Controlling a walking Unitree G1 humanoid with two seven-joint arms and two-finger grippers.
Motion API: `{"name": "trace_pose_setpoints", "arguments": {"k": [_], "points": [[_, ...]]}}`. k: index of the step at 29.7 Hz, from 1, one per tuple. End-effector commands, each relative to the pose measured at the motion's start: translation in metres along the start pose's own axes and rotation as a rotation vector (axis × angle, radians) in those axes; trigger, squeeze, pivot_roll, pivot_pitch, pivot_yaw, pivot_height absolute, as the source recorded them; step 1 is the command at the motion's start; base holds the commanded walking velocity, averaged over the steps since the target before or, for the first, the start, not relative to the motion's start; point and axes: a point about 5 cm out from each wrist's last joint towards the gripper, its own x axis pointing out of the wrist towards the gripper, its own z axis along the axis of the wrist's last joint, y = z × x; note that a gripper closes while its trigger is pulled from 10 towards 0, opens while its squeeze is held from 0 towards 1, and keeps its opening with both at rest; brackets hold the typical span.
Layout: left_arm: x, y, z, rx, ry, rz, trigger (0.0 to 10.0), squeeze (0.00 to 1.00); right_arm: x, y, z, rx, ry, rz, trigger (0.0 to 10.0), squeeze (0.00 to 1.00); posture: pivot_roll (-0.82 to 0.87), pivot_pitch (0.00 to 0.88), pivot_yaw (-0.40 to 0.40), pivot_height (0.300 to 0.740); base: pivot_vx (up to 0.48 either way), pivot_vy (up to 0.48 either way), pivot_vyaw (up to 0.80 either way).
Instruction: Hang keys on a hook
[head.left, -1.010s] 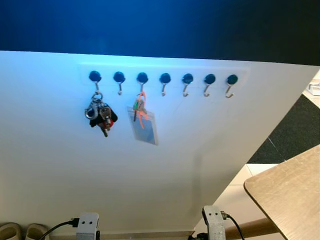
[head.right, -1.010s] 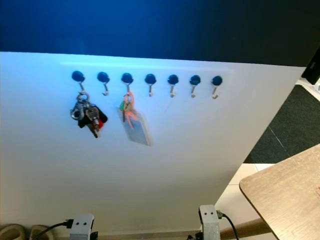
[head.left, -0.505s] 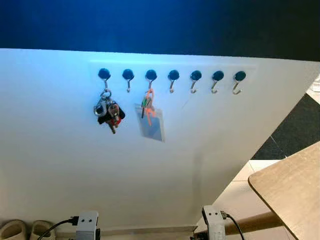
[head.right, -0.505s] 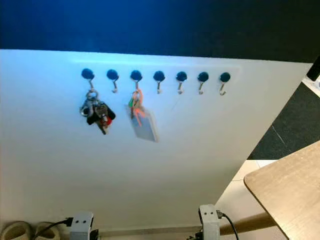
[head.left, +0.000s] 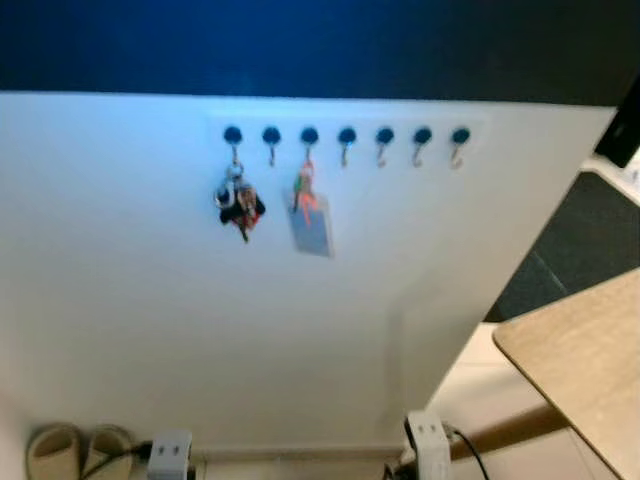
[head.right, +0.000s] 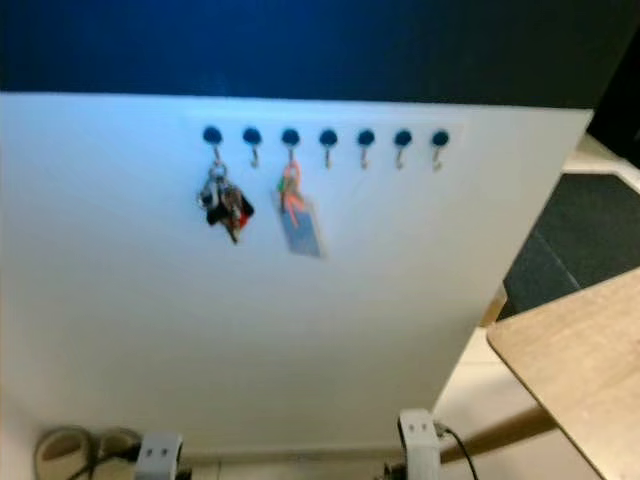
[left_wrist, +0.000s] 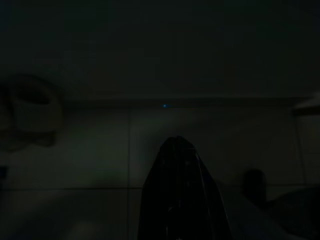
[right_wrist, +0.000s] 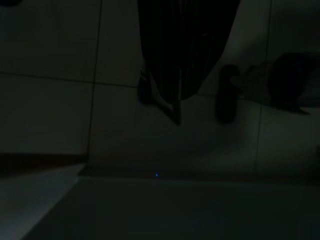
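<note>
Fingers of left gripper (left_wrist: 181, 192) and right gripper (right_wrist: 182, 55) together, empty; keys (head.left: 238, 203) on leftmost hook (head.left: 233, 137).

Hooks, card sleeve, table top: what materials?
Hooks: seemingly metal, pale curved wire under dark round caps; blur leaves it open. Card sleeve: likely clear plastic, bluish and see-through, on an orange loop. Table top: matte wood-look, light brown grain.

Slippers (head.left: 75, 447) on floor at white wall's (head.left: 200, 330) foot, wooden table (head.left: 585, 350) off to right, dark mat (head.left: 575, 245) behind it.
</note>
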Motion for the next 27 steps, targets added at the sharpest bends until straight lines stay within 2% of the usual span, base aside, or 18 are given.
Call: {"name": "trace_pose_setpoints", "arguments": {"k": [1, 20, 27], "points": [[0.0014, 0.0008, 0.0027, 0.006, -0.002, -0.003, 10.0, 0.00, -0.0008, -0.0014, -0.0026, 0.015, 0.004, -0.008, 10.0, 0.00, 0.09, 0.050, -0.050, 0.740, 0.000, 0.000, 0.00], [0.0004, 0.0016, 0.0000, -0.003, 0.009, 0.001, 10.0, 0.00, 0.0000, -0.0013, 0.0015, 0.010, -0.005, -0.004, 10.0, 0.00, 0.10, 0.049, -0.052, 0.740, 0.000, 0.000, 0.00], [0.0007, 0.0003, 0.0002, -0.007, 0.008, -0.002, 10.0, 0.00, -0.0003, -0.0017, 0.0001, 0.013, -0.002, -0.005, 10.0, 0.00, 0.09, 0.049, -0.051, 0.740, -0.250, 0.000, 0.00]]}}
